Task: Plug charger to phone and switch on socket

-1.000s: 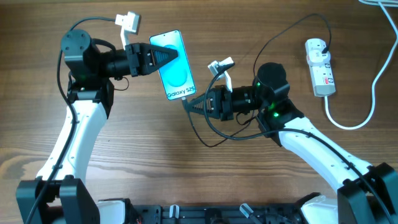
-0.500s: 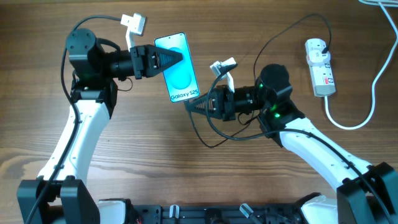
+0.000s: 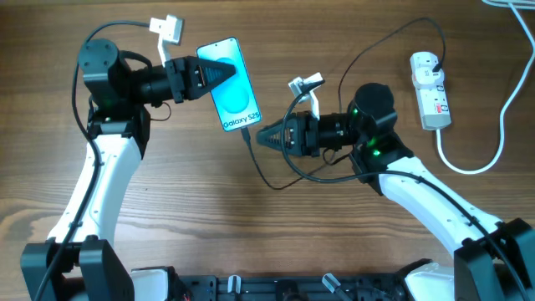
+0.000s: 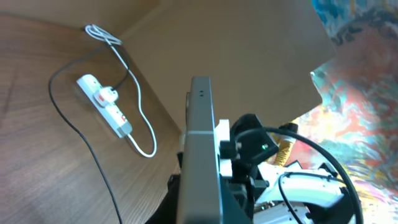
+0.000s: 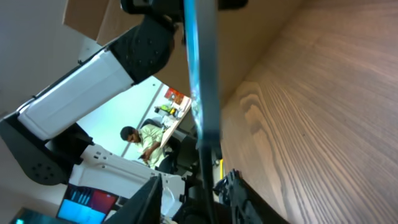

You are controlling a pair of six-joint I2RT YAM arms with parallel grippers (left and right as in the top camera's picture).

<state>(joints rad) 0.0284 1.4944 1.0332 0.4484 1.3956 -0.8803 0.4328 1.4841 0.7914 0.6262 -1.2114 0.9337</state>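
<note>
My left gripper (image 3: 213,75) is shut on the phone (image 3: 234,96) and holds it above the table, cyan screen up, with the "Galaxy S25" band toward my right arm. The phone shows edge-on in the left wrist view (image 4: 200,155) and the right wrist view (image 5: 202,74). The charger (image 3: 368,54), a thin black cable, has its connector tip at the phone's lower end (image 3: 245,132) and loops under my right arm. My right gripper (image 3: 262,139) is open just right of that tip, with the cable (image 5: 208,180) running just beyond its spread fingers. The socket (image 3: 430,90) lies at the far right and also shows in the left wrist view (image 4: 106,112).
A thicker white cord (image 3: 493,125) runs from the socket toward the right table edge and the back. A white plug (image 3: 425,60) sits in the socket's far end. The black cable trails over the wood between my right arm and the socket.
The left gripper carried the phone back left a little. The right gripper opened and drew slightly right. The connector tip stayed at the phone's end.
</note>
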